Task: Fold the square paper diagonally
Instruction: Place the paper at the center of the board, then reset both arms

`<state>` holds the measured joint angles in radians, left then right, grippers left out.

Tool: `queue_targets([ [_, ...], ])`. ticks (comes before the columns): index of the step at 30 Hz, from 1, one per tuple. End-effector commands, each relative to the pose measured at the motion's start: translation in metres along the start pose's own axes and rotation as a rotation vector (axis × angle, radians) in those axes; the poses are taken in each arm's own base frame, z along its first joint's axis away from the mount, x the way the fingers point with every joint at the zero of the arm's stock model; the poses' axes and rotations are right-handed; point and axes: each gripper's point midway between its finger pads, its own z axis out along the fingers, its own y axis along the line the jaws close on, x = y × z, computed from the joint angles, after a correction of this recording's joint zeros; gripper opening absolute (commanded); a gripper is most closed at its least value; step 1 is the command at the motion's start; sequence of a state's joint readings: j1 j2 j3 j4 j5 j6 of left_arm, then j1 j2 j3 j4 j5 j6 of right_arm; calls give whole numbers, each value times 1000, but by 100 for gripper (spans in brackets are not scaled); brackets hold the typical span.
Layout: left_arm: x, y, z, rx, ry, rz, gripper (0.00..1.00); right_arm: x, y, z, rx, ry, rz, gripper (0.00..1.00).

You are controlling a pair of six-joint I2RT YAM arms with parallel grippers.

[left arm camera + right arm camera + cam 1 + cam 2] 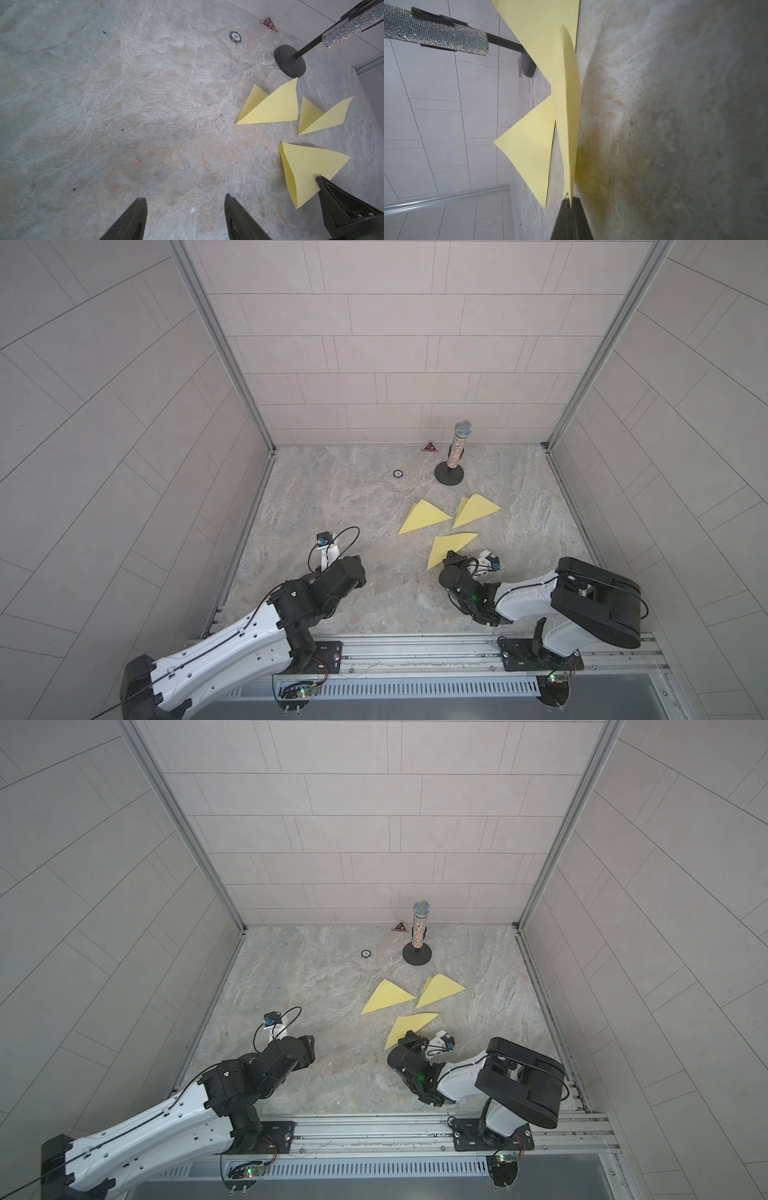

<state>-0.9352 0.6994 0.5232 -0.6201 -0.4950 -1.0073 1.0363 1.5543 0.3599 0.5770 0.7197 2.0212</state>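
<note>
Your right gripper [570, 202] pinches the folded paper [566, 108] tight.
The paper points straight ahead of those jaws; your left gripper [185, 200] sits farther off, jaws spread, holding nothing.

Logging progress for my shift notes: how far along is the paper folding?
Done: far-left sheet and far-right sheet lie as folded triangles. In hand: the right hand pinches the nearest sheet, already doubled over. Left, probably: pressing its crease and letting go; the left hand hangs open.
</note>
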Motion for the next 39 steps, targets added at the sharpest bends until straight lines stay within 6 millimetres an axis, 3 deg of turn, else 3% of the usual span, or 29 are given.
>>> queue_targets([
  [1, 1, 18, 1, -74, -11, 12, 66, 6, 5, -4, -10, -13, 63, 8],
  [4, 1, 20, 2, -88, -8, 15, 66, 13, 4, -12, 22, -1, 35, 37],
  [7, 3, 20, 3, -93, 5, 14, 66, 18, 5, -23, 45, 18, 4, 55],
  [12, 2, 20, 4, -94, 23, 6, 66, 22, -6, -38, 159, 80, -20, 69],
  [18, -5, 23, 6, -104, 41, 1, 67, 16, 12, -59, 163, 141, -174, 73],
  [23, -21, 28, 8, -96, 32, -29, 78, -5, 40, -76, 46, 167, -395, 75],
  [25, -32, 26, 10, -66, 16, -30, 100, -12, 50, -82, 5, 174, -511, 80],
  [26, -39, 24, 11, -49, 0, -31, 100, -18, 55, -86, -7, 173, -570, 94],
  [27, -47, 24, 11, -48, -19, -31, 100, -25, 62, -90, -25, 157, -636, 100],
  [34, -100, 40, 6, -169, -157, 26, 100, -87, 121, -114, -151, -153, -1186, 99],
  [37, -115, 58, 17, -268, -213, -2, 100, -110, 131, -102, -149, -241, -1329, 99],
  [39, -126, 70, 26, -329, -251, -35, 100, -133, 126, -82, -96, -245, -1331, 99],
])
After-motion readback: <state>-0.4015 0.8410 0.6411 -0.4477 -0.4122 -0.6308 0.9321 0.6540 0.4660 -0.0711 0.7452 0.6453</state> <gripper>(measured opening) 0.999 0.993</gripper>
